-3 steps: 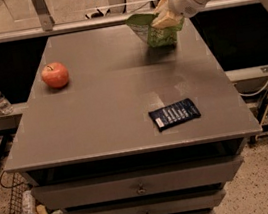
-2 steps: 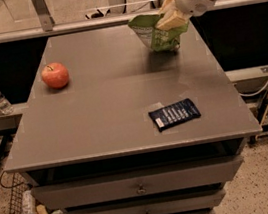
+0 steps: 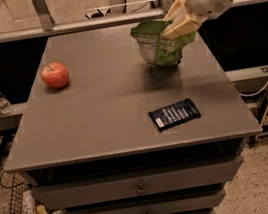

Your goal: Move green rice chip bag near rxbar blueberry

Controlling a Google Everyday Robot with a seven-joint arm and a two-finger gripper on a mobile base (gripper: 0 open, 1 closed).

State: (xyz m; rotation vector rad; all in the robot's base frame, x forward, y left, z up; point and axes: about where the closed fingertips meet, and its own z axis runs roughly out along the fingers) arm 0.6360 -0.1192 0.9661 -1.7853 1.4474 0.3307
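Camera view, single frame.

My gripper (image 3: 177,21) is over the far right part of the table (image 3: 100,114), fingers clamped on the upper edge of the green rice chip bag (image 3: 158,49). The bag hangs below them, crumpled, a shadow under it. It looks just clear of the tabletop, though contact cannot be ruled out from this angle.

The rxbar blueberry (image 3: 174,114) lies flat near the front right corner, well apart from the bag and close to the front edge. Bare surface runs between the two. An apple (image 3: 55,75) sits near the left edge, far from both.

Writing: pale lettering on the bag, not legible. The bar has rows of pale text, unreadable, and a white patch at its left end.
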